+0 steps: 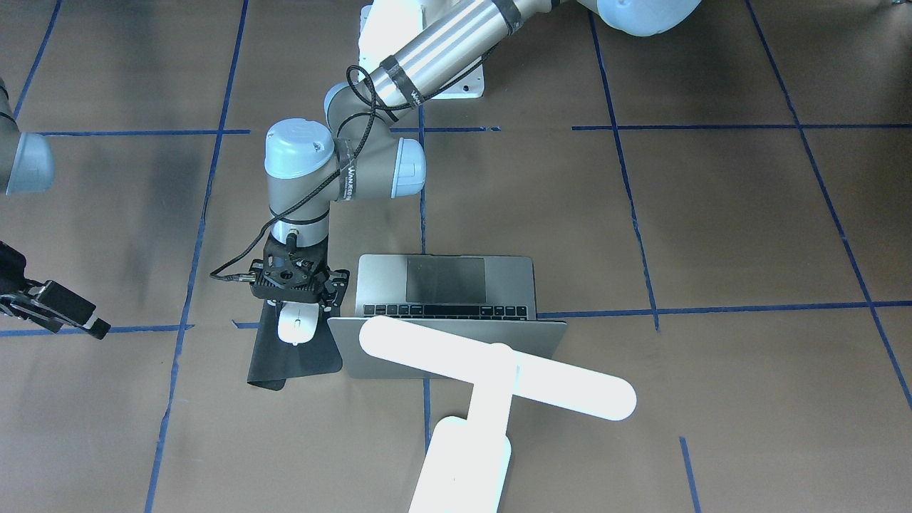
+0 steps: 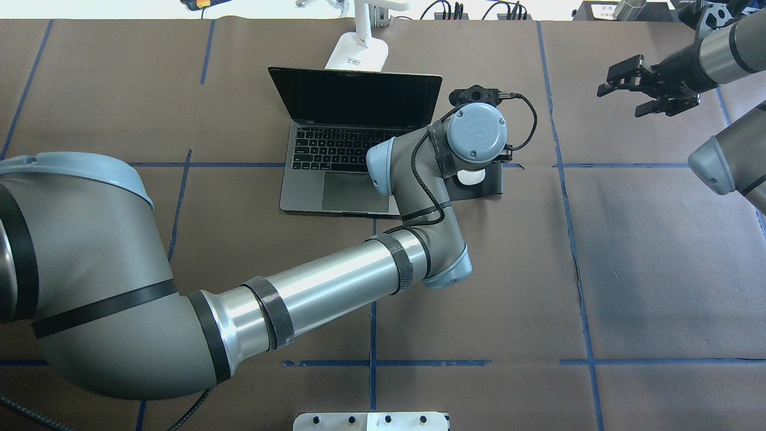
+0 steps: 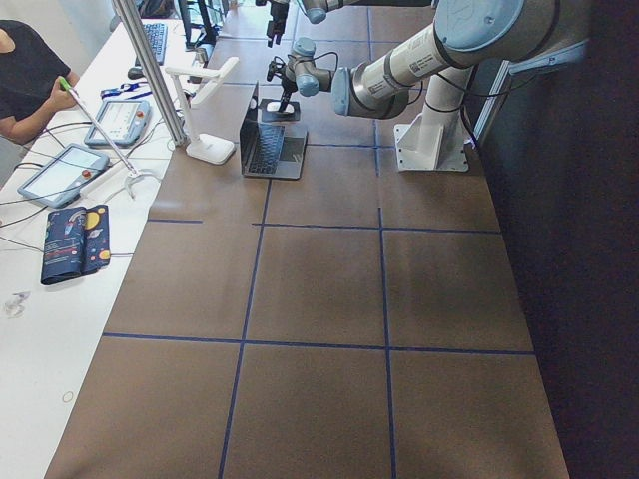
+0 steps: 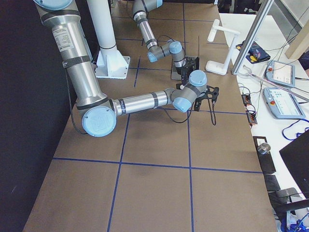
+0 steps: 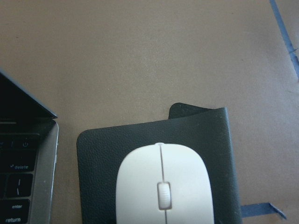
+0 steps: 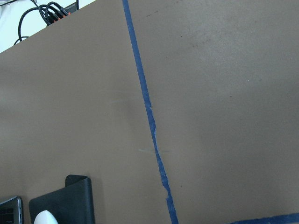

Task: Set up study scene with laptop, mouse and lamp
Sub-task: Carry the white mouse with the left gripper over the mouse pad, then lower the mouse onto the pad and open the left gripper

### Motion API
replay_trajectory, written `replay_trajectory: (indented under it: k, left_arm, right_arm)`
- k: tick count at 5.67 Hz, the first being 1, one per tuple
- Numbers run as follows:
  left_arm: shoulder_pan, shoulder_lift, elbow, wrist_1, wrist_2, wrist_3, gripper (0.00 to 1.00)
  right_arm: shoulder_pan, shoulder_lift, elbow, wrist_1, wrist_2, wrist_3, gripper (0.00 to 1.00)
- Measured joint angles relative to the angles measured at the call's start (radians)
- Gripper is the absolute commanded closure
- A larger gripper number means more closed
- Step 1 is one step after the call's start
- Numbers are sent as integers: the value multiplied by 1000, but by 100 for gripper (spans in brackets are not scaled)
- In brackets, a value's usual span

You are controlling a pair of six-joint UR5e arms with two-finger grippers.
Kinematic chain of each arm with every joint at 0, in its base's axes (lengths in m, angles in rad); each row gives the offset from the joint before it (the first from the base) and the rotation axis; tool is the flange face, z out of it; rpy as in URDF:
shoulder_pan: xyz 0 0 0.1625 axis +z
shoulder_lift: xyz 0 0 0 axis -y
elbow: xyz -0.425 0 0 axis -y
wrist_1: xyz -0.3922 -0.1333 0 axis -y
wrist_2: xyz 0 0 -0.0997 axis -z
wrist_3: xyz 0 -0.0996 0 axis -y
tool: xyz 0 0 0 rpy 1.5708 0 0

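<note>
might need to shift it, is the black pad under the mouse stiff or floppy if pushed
Probably floppy: one corner of the pad curls up. It looks thin, so a push may buckle it and drag the mouse resting on it.

A black pad (image 5: 99,161) lies on the taped table (image 1: 712,214).

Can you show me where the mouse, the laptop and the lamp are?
mouse (image 5: 140,186): left wrist view, on its white top, beside the wheel.
laptop (image 2: 347,193): overhead view, on its grey trackpad.
lamp (image 1: 427,349): front-facing view, on its long light bar.
</note>
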Motion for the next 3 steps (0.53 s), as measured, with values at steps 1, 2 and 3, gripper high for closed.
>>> replay_trajectory:
  k: [1, 2, 3]
  left_arm:
    - [0, -7, -1, 0, -5, -1, 0]
    - [0, -10, -8, 0, -16, -9, 0]
    - [-3, -10, -35, 2, -34, -36, 0]
  right_arm:
    - [0, 1, 1, 0, 0, 0, 0]
    - [1, 2, 1, 0, -1, 0, 0]
    - [7, 3, 1, -1, -1, 0, 0]
